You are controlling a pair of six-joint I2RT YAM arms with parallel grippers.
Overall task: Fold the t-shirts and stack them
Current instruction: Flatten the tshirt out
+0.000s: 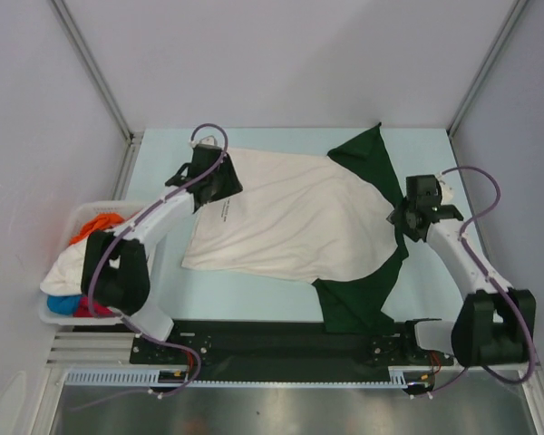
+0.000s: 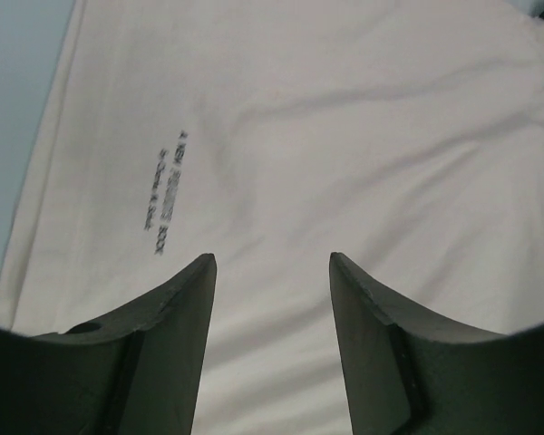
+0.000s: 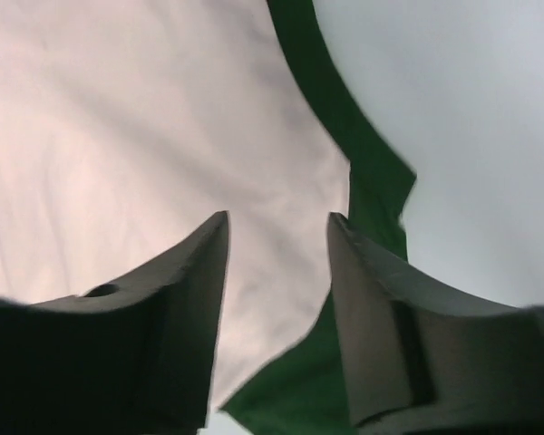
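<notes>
Big cream shirt, green sleeves, spread flat on table. Over its left end, left gripper, jaws apart, empty. Over its right end, right gripper, same. More shirts in basket.

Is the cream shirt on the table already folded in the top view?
No: the shirt lies spread open on the table, with both green sleeves sticking out.
</notes>
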